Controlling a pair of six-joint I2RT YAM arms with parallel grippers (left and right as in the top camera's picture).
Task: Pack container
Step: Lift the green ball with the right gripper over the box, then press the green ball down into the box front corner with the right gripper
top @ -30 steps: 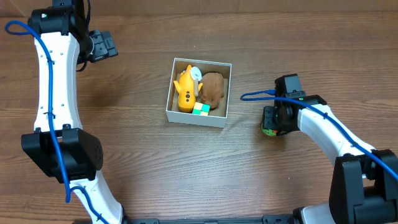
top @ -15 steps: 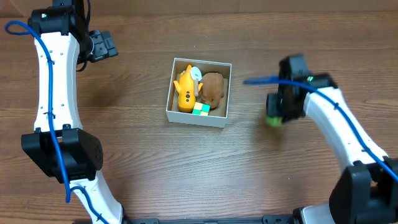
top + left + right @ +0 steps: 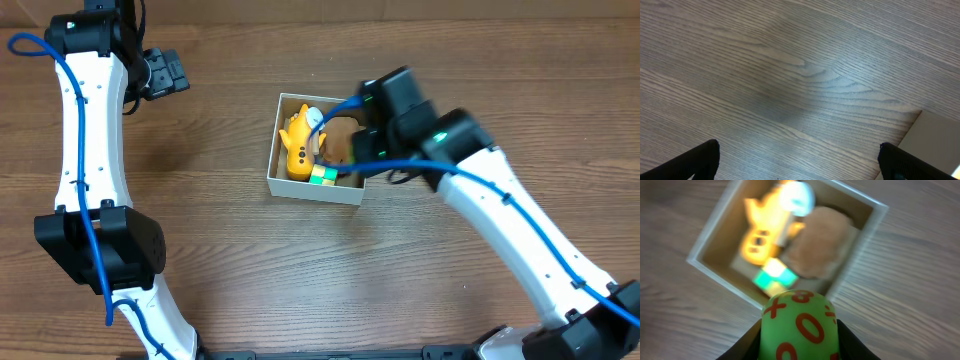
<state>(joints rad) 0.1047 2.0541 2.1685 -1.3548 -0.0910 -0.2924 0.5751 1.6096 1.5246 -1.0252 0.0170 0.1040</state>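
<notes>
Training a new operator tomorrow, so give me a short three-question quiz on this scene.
1. True or false: the right gripper holds a green toy with red marks.
2. Which lies in the container? A) yellow toy B) spoon C) blue cup
3. Fill in: the jaws of the left gripper stand ____ above the table.
Key: 1 true; 2 A; 3 open.
</notes>
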